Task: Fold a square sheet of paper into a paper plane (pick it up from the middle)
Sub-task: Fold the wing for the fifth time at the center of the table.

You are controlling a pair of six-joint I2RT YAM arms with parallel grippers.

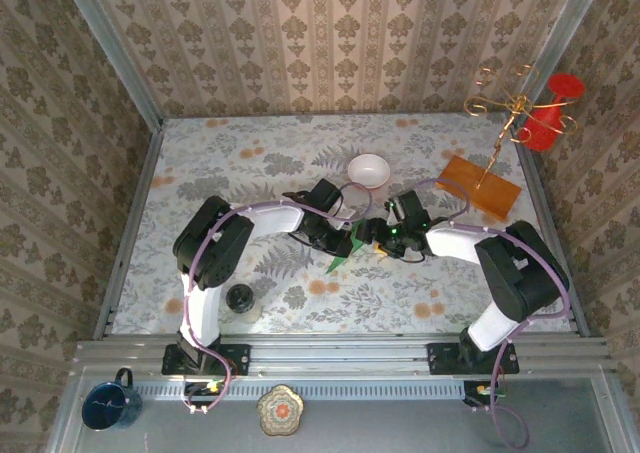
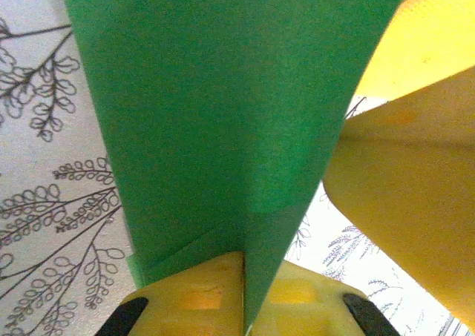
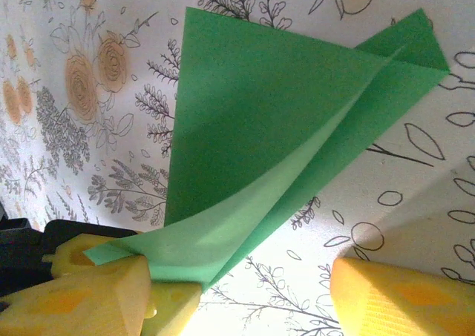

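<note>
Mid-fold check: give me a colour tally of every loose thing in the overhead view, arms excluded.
Green: 1, paper
White: 1, bowl
Orange-brown: 1, board
Gold: 1, wire stand
Red: 1, spool-shaped piece
Black: 1, small cylinder
Blue: 1, mug
Tan: 1, patterned dish
Total: 8

**Surroundings of the work surface, seen from above**

A white bowl (image 1: 368, 170) stands at centre rear of the floral tablecloth (image 1: 250, 163). At right rear lies an orange-brown wooden board (image 1: 495, 195), from which a gold wire stand (image 1: 512, 108) rises, a red spool-like object (image 1: 552, 113) near it. A black round object (image 1: 240, 298) sits front left. The near ledge holds a dark blue mug (image 1: 108, 403) and a small patterned dish (image 1: 280, 410)
</note>
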